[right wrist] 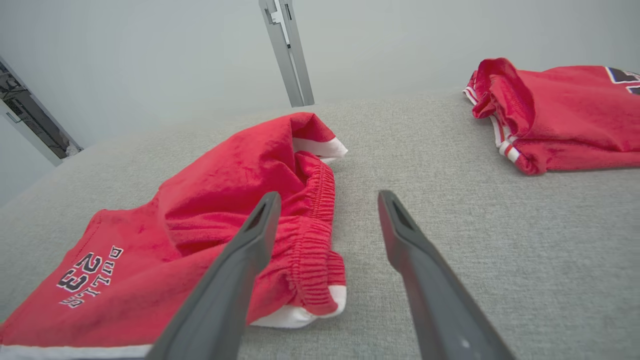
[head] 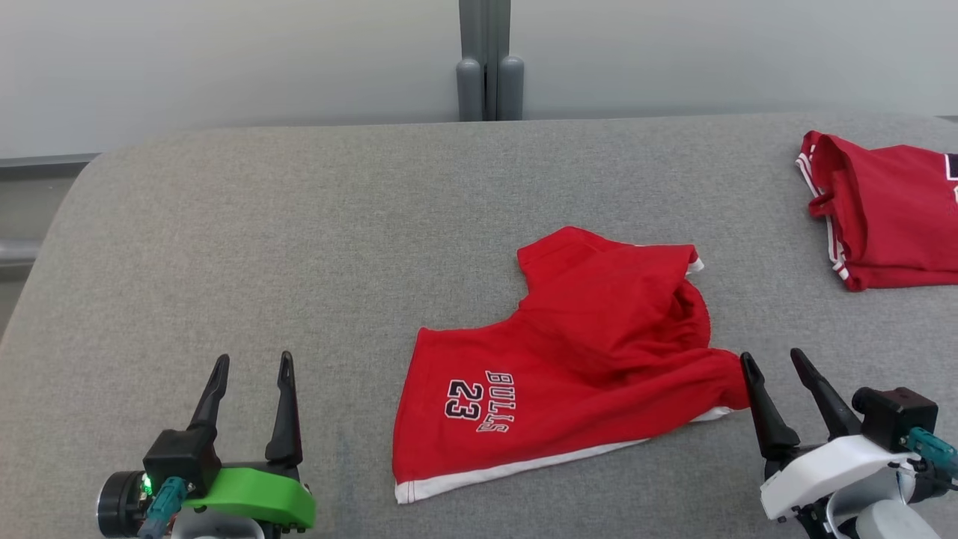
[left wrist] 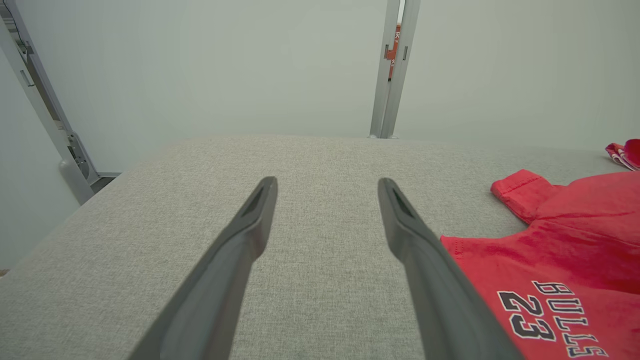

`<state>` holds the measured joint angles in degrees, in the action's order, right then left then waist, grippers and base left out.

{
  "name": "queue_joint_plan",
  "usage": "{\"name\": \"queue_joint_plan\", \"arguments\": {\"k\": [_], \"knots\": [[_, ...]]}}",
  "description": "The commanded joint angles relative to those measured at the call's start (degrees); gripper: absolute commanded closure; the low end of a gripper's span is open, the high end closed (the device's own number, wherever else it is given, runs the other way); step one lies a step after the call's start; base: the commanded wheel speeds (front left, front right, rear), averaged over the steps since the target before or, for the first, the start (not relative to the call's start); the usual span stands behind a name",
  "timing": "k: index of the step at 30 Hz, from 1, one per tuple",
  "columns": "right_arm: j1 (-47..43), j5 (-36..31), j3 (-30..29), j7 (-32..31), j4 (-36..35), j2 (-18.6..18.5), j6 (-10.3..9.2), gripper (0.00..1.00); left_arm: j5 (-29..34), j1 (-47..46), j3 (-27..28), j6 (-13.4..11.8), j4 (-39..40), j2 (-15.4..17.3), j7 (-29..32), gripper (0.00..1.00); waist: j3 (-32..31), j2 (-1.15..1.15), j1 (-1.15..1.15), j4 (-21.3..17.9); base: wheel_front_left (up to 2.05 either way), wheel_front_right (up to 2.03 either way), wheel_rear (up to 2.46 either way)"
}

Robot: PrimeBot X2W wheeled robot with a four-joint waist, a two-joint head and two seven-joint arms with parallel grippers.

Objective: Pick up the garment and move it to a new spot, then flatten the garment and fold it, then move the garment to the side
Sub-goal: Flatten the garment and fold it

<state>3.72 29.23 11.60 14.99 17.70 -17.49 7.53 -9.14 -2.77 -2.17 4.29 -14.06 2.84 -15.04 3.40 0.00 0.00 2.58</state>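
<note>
The grey padded table [head: 299, 224] carries everything, and the red shorts [head: 584, 352] lie on it right of centre, near the front edge and just left of the right gripper. They are down on the cloth and neither gripper holds them, so I judge the first move to a new spot as likely done, though the pictures cannot prove where they started. The flattening is not done: one leg is spread flat toward the near left, while the other is doubled over toward the far side and the top is bunched. The fold and the final shift to the side are also left. The long axis of the shorts runs roughly left to right across the table, tilted a little, with the leg opening at the near-left end and the top at the right end. A second garment [head: 891, 217], also red, lies well apart at the far right. The left gripper [head: 254, 358] hovers over bare table at the near left, fingers spread, touching nothing. The right gripper [head: 770, 355] has its fingers apart too, empty, its left finger just beside the waistband [right wrist: 320, 250]. The white hem [head: 509, 468] edges the near-left end, and the print [head: 483, 400] reads sideways from the head view.
</note>
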Motion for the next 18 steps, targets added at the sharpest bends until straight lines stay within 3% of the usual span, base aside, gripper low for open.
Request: {"name": "queue_joint_plan", "arguments": {"k": [1,18], "knots": [[-1.31,-1.06,-0.79,0.24,-1.43,0.5,-0.1,0.0,0.79,0.52,0.32,0.15,0.12,0.12,-0.15,0.0,-0.53,0.0,0.0,-0.53,0.0,0.0,0.0],[-8.29,-12.15,-7.92,0.21,-14.09,6.04,-0.1,0.0,1.58,3.19,2.64,0.57,1.37,0.12,-0.15,0.0,-3.69,0.0,0.0,-1.39,0.0,0.0,0.0]]}}
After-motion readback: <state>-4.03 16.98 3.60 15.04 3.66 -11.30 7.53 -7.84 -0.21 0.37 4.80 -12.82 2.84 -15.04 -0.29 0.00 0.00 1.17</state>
